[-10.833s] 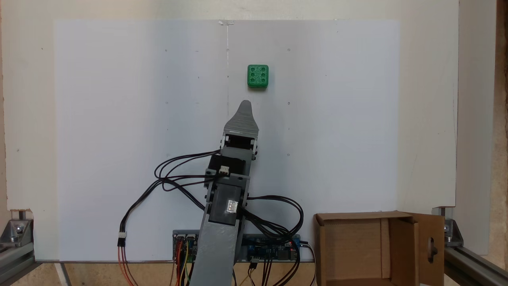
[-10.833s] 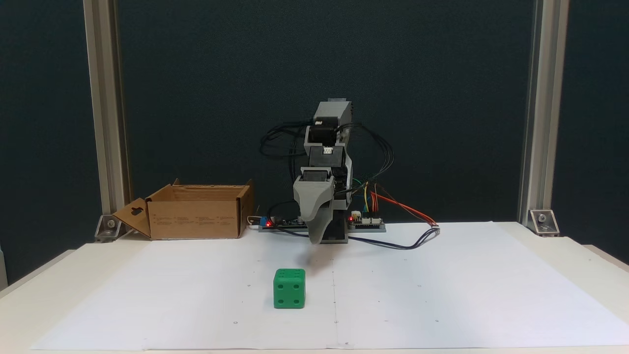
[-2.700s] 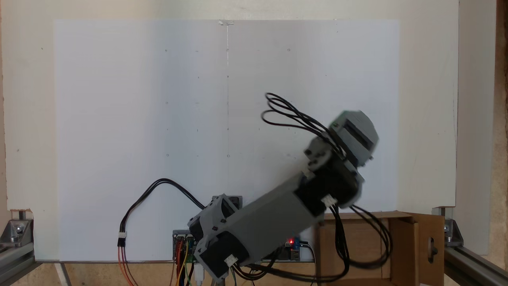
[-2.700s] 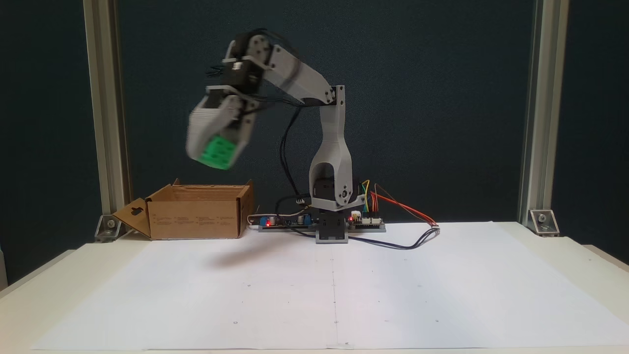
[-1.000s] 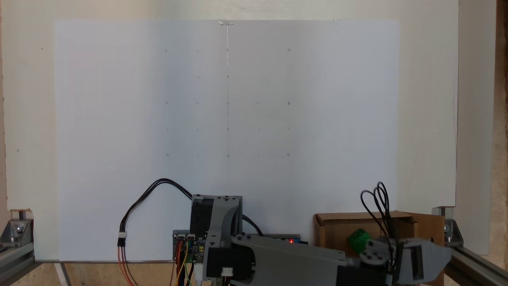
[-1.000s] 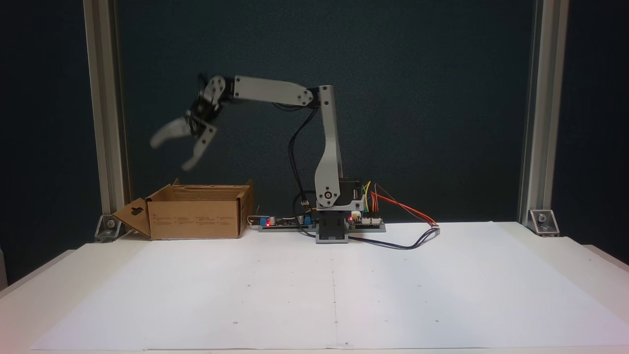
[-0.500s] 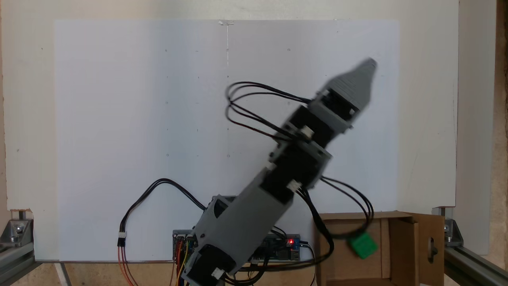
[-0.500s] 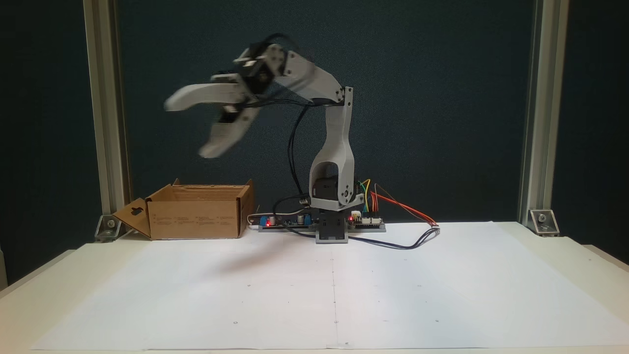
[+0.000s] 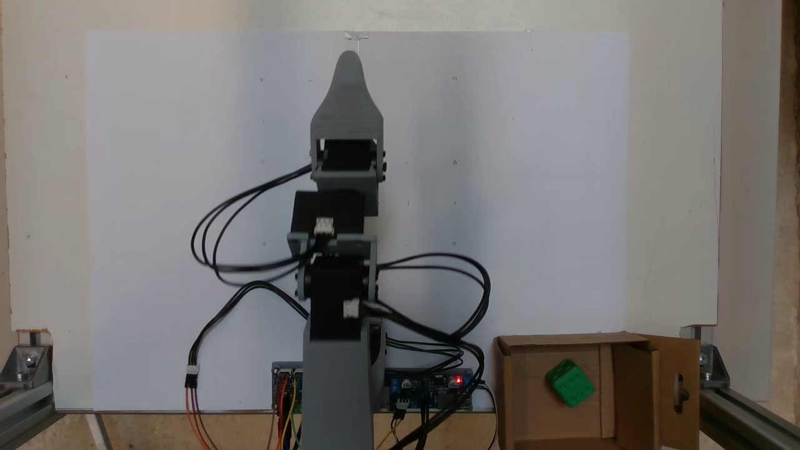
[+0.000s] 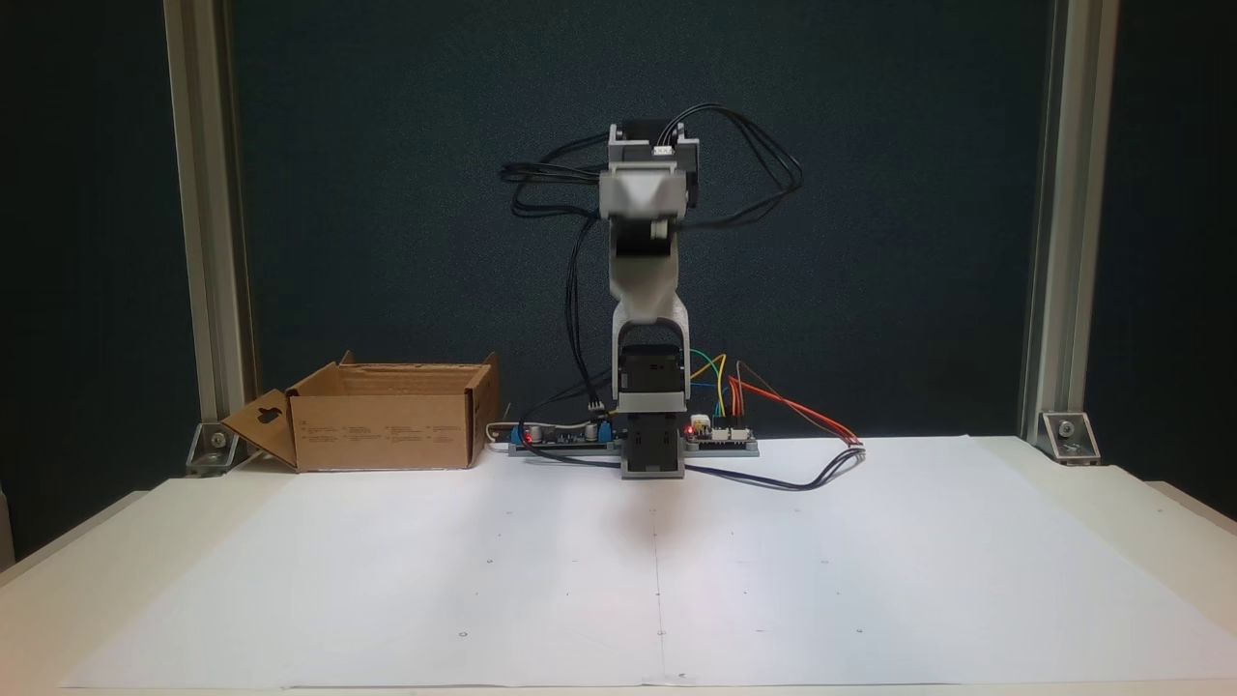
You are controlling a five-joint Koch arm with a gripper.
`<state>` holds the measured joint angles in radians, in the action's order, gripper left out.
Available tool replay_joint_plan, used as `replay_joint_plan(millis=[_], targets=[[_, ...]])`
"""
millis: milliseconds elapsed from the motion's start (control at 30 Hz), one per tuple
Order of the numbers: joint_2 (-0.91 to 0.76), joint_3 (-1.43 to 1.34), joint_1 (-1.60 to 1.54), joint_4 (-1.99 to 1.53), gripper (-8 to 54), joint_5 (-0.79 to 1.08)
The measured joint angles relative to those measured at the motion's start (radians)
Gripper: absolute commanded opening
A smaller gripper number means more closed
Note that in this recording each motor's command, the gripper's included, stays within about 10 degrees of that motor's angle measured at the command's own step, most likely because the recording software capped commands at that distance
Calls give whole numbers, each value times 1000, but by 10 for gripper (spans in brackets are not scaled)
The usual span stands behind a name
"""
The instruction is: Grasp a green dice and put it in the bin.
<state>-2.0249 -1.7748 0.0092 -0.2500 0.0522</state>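
Observation:
The green dice lies tilted on the floor of the bin, a brown cardboard box at the bottom right of a fixed view. In the other fixed view the bin stands at the left and its walls hide the dice. My gripper points straight up the paper's centre line, far from the bin and high above the table. It faces the camera in a fixed view as the gripper. Its jaws lie one behind the other, and nothing green shows between them.
A large white paper sheet covers the table. The arm's base and circuit boards sit at the table's back edge with loose cables. Aluminium posts stand at both back corners. The bin's keyhole flap hangs outward.
The arm has swung away from above the bin back to the paper's centre line. The dice, let go about a second ago, has settled inside the bin.

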Motion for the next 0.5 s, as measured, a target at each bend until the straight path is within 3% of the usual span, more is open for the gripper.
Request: replay_joint_plan(millis=[233,500], targets=[[-235,-282,-63,256,445,0],[-238,-453,-72,479,461,0]])
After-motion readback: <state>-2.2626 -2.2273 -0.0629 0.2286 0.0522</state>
